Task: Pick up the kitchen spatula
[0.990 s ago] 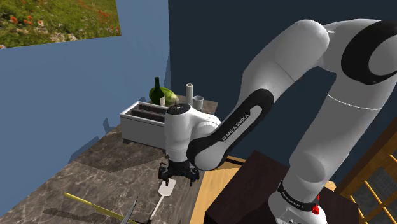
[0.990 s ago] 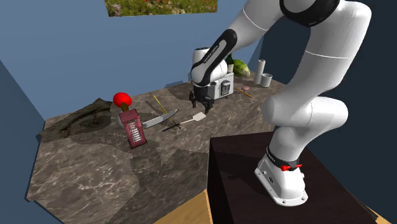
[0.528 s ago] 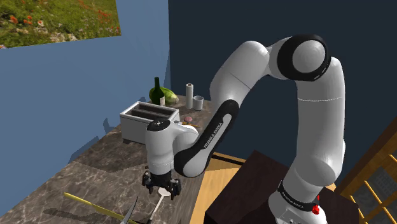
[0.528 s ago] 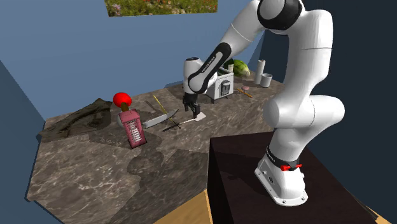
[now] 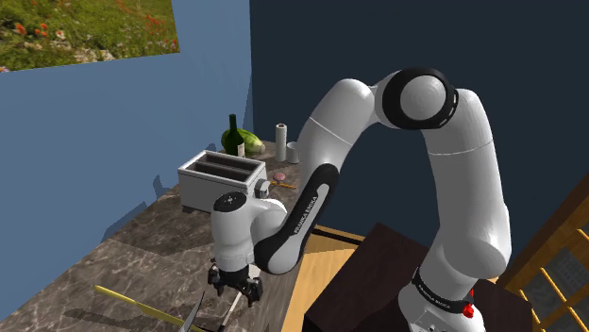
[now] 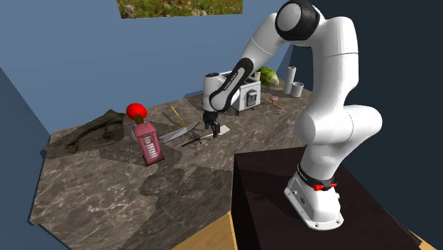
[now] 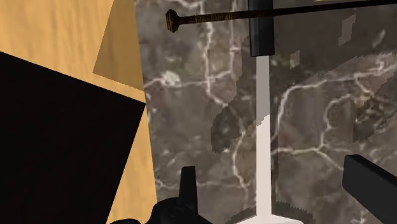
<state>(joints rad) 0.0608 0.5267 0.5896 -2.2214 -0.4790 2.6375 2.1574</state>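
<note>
The kitchen spatula (image 7: 262,146) lies flat on the dark marble counter (image 7: 318,95): a white blade and shaft ending in a dark handle (image 7: 261,28). My gripper (image 7: 273,175) hangs just above its shaft, open, one finger on each side and neither touching it. In the second exterior view the gripper (image 6: 209,128) is low over the spatula (image 6: 221,131), close to the blade end. In the shoulder view the gripper (image 5: 234,285) hides the blade, and the spatula's shaft (image 5: 227,313) runs out below it.
A knife (image 6: 177,133) and a thin dark rod (image 7: 210,16) lie just past the spatula's handle. A yellow stick (image 5: 132,304), a red boxy device (image 6: 148,142), a red ball (image 6: 136,110) and a toaster (image 5: 219,179) share the counter. The counter's edge (image 7: 143,127) is close by.
The arm has swung toward the shoulder view's lower left and come down. The gripper now sits low over the spatula, covering its blade. The spatula has not moved.
</note>
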